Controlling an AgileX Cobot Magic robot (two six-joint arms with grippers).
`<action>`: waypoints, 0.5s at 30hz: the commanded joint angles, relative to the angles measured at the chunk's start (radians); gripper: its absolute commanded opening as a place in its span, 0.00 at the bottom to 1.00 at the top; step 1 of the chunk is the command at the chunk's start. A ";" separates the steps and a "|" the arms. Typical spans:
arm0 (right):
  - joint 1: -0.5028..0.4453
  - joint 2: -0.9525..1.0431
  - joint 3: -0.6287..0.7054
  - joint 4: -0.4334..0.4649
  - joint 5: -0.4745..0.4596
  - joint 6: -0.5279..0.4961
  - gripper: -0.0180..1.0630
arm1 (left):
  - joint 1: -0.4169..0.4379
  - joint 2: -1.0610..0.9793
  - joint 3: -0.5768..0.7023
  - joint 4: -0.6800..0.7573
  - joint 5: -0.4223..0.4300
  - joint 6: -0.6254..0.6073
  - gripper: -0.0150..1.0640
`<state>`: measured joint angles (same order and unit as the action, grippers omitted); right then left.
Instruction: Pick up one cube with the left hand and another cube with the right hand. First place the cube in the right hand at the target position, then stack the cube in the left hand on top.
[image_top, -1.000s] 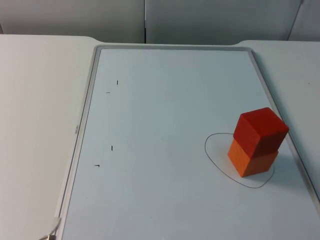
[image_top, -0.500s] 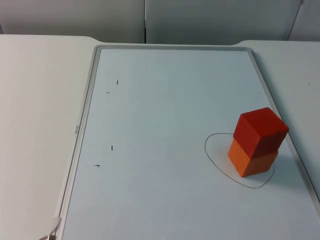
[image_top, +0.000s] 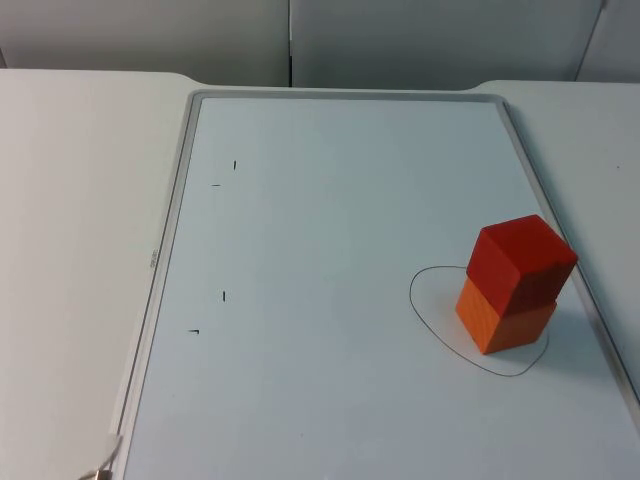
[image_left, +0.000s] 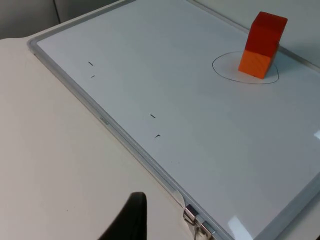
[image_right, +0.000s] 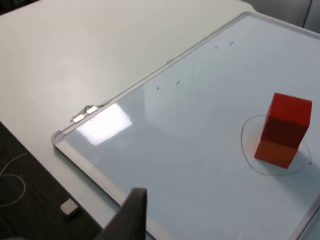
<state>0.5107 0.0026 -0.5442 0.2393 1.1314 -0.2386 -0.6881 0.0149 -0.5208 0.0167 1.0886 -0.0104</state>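
Note:
A red cube (image_top: 522, 260) stands stacked on an orange cube (image_top: 503, 318) inside a hand-drawn oval (image_top: 412, 290) at the whiteboard's right side. The red one sits slightly turned on the orange one. The left wrist view has the stack, red cube (image_left: 266, 31) over orange cube (image_left: 257, 62), far off across the board. The left gripper (image_left: 130, 220) hangs over the bare table beside the board's corner. From the right wrist view, the red cube (image_right: 287, 120) and orange cube (image_right: 276, 151) are also distant, and the right gripper (image_right: 132, 215) is near the board's edge. Neither gripper touches a cube.
The whiteboard's grey frame (image_top: 178, 180) borders the work area, with a few short pen marks (image_top: 224, 296) on its left half. A metal clip (image_top: 100, 468) sits at its near-left corner. Beyond the table edge lies dark floor with a small grey object (image_right: 69, 206).

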 joint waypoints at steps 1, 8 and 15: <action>0.002 -0.003 0.028 -0.014 -0.035 0.015 0.98 | 0.000 -0.005 0.006 -0.011 -0.010 0.002 0.99; 0.002 -0.003 0.033 -0.099 -0.046 0.104 0.98 | 0.000 -0.005 0.006 -0.011 -0.010 0.002 0.99; 0.002 -0.003 0.033 -0.194 -0.050 0.190 0.98 | 0.000 -0.005 0.006 -0.011 -0.010 0.002 0.99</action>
<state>0.5107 0.0026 -0.5170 0.0615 1.0954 -0.0606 -0.6881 0.0149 -0.5208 0.0167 1.0886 -0.0068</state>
